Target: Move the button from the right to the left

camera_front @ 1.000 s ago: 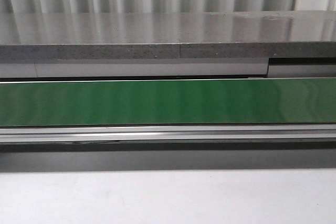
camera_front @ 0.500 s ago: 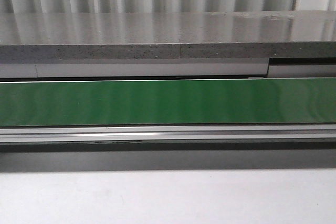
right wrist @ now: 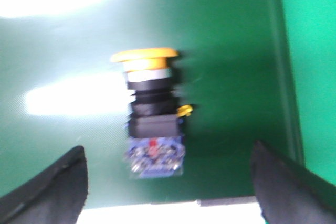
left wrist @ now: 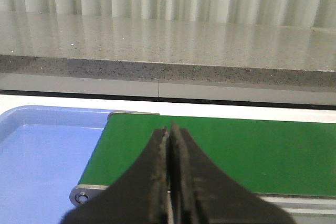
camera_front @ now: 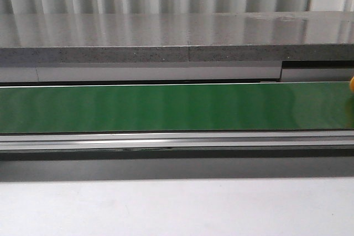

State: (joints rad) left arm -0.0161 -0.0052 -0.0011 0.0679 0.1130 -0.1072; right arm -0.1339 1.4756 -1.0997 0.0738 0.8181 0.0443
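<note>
The button (right wrist: 151, 109) lies on its side on the green belt (right wrist: 226, 51) in the right wrist view, with a yellow-orange cap, black collar and blue-grey contact block. My right gripper (right wrist: 168, 153) is open, with one finger on each side of the contact block and not touching it. In the front view only a sliver of the orange cap (camera_front: 352, 84) shows at the right edge, above the belt (camera_front: 166, 108). My left gripper (left wrist: 169, 128) is shut and empty over the belt's left end (left wrist: 252, 150). Neither gripper shows in the front view.
A blue tray (left wrist: 42, 166) sits just past the belt's left end. A grey stone ledge (camera_front: 166, 40) runs behind the belt, with corrugated wall behind it. A metal rail (camera_front: 166, 139) borders the belt's near side, with a white table surface (camera_front: 166, 208) in front.
A sliver of the button's orange cap has appeared at the right edge of the front view. The rest of that view is unchanged.
</note>
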